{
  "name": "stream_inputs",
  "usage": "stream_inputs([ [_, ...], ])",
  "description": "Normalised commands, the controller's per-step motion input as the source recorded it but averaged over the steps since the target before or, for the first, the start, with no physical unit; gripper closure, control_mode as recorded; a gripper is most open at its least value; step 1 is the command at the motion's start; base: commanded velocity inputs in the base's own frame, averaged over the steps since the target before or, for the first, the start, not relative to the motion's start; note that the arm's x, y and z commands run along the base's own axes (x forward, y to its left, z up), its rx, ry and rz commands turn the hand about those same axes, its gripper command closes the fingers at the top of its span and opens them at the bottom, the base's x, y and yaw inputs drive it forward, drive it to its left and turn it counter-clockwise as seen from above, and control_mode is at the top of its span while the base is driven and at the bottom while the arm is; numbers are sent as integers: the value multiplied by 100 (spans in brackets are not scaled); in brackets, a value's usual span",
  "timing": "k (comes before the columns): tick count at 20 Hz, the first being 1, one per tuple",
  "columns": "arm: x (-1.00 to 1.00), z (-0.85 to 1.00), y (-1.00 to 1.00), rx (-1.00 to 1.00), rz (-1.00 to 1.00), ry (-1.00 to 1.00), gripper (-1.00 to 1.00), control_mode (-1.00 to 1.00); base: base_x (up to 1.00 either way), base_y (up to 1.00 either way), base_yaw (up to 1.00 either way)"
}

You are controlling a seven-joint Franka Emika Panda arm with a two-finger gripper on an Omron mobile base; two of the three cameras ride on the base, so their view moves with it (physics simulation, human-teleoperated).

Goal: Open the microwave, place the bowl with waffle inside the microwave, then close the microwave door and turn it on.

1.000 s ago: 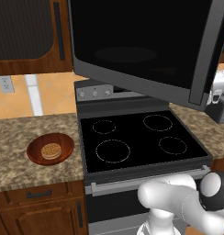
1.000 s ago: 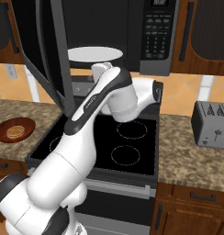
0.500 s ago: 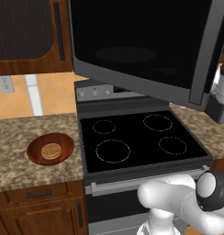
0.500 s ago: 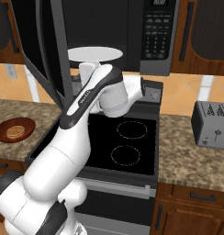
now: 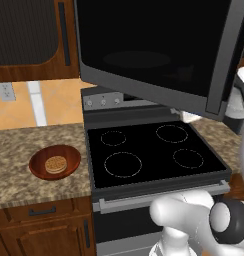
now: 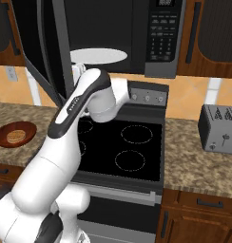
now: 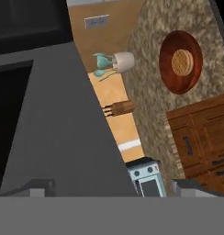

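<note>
The microwave door (image 5: 159, 50) is standing partly open, swung out to the left over the stove (image 5: 149, 152), and its dark glass is facing the left base camera. Its grey bar handle (image 5: 225, 55) is running along the edge that is now pointing towards the room. In the right base view the microwave (image 6: 137, 33) is showing an open cavity, and a white round turntable plate (image 6: 99, 55) is lying inside it with nothing on it. The black keypad panel (image 6: 161, 35) is sitting at the right side of the cavity.

The bowl (image 5: 54, 161) is resting on the granite counter (image 5: 24, 150) to the left of the stove, well apart from the microwave. The waffle (image 5: 55, 163) is lying flat in the middle of the bowl. In the hand view the same bowl (image 7: 181, 62) with its waffle (image 7: 182, 61) is appearing at the upper right, turned sideways, on the speckled counter above a wooden drawer front.

The white arm (image 6: 75, 118) is reaching up and left, with its hand behind the edge of the open door. The claw (image 7: 109, 186) is spread wide and is holding nothing; the two dark fingertips (image 7: 40, 185) are standing far apart, and the grey inner face of the door is lying between them.

A grey toaster (image 6: 218, 128) is standing on the counter to the right of the stove. A white cup with teal utensils (image 7: 114, 63) is sitting against the tan wall.
</note>
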Motion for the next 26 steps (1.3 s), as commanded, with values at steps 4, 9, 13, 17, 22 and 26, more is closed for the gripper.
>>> stream_inputs([
  [4,-26,0,74,5,5,0,-100,-100,0,0,0],
  [9,-10,0,79,3,2,0,-100,-100,0,0,0],
  [13,0,0,80,1,0,0,-100,-100,0,0,0],
  [17,0,0,71,1,0,0,-100,-100,0,0,0],
  [22,0,-1,9,0,0,0,-100,-100,0,0,0],
  [26,-31,-32,-94,0,0,0,-100,-100,0,0,0],
])
